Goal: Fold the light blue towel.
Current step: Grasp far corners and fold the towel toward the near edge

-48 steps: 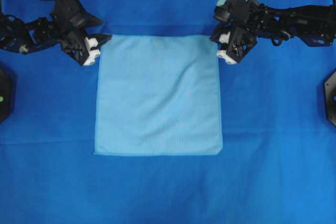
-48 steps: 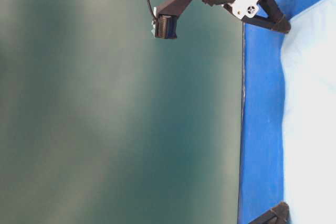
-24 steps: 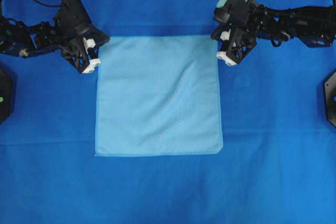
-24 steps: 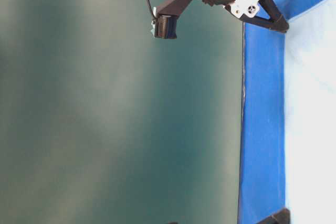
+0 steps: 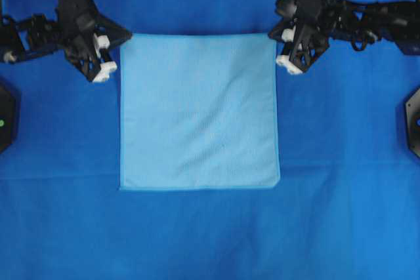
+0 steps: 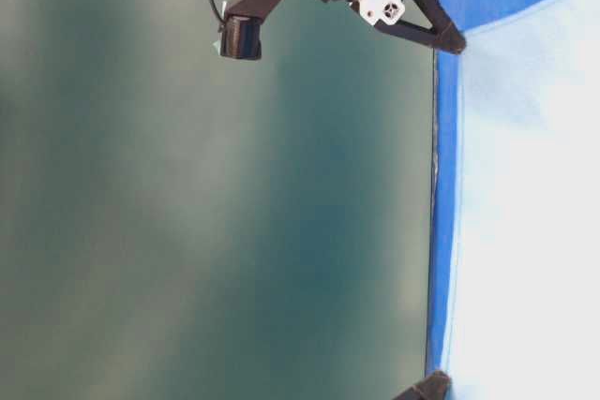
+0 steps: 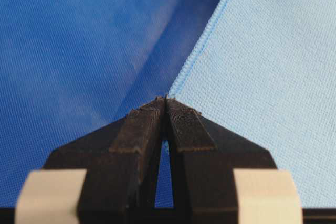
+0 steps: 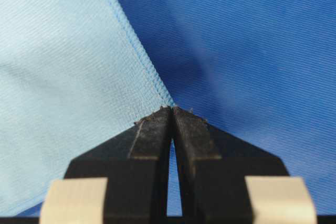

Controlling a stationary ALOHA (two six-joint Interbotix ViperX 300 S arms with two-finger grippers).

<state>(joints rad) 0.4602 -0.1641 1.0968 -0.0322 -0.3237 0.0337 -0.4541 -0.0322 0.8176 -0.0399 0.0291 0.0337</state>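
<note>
1. both far corners of the light blue towel [image 5: 198, 111] have gone up off the table cloth [image 5: 341, 214] since before (near edge flat).
2. left gripper [image 5: 121, 36] is pinched on one corner.
3. right gripper [image 5: 274, 35] is pinched on the other.

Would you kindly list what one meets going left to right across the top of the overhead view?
Left end effector → towel → right end effector, with the table cloth beneath.
</note>
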